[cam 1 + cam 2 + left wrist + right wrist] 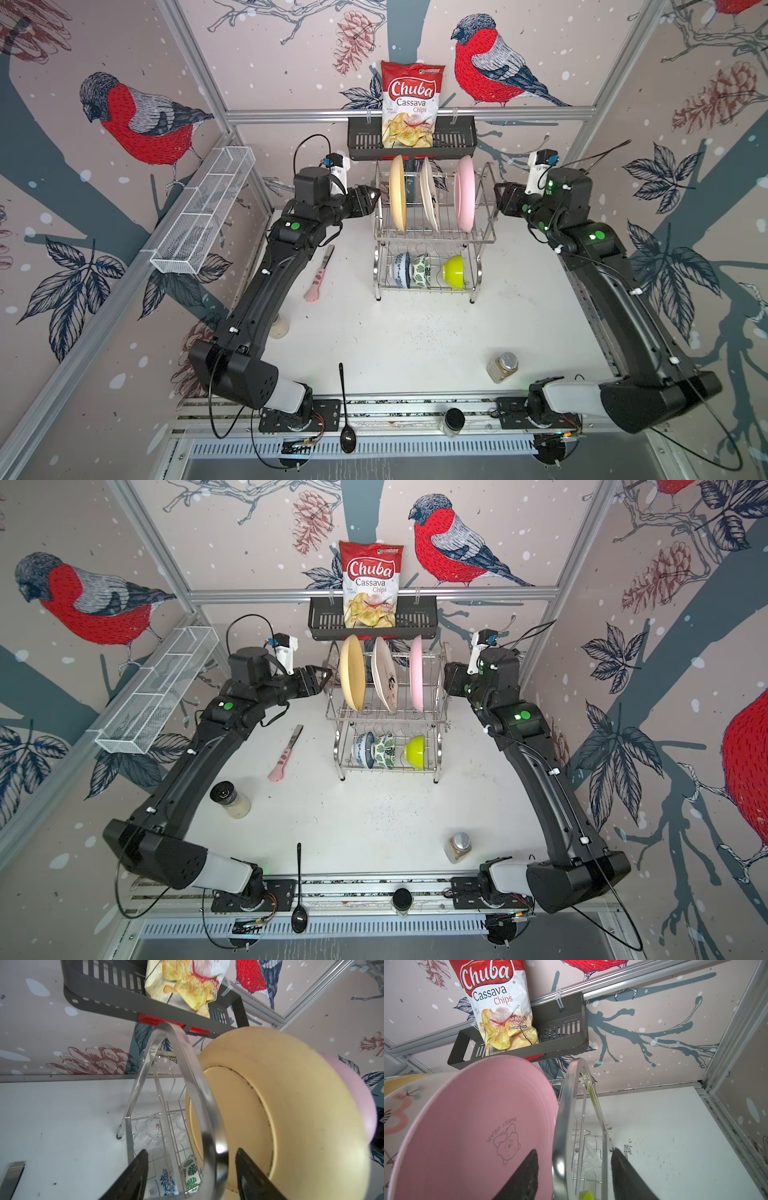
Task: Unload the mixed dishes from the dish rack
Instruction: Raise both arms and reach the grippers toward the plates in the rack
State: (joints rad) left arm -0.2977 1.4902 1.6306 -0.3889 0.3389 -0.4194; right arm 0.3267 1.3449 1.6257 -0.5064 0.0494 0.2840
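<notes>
Straddling dish rack's (434,240) 2 end frames (207,1126), left gripper (191,1150), right gripper (574,1150) gape.

yellow plate (397,195), pink plate (464,195) (bear outline)

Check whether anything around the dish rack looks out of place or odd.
Yes. Both grippers straddle the curved side frames of the dish rack rather than any dish: the left gripper around the left frame, the right gripper around the right. Also, the black spoon lies mostly off the white table, across the front rail.
</notes>
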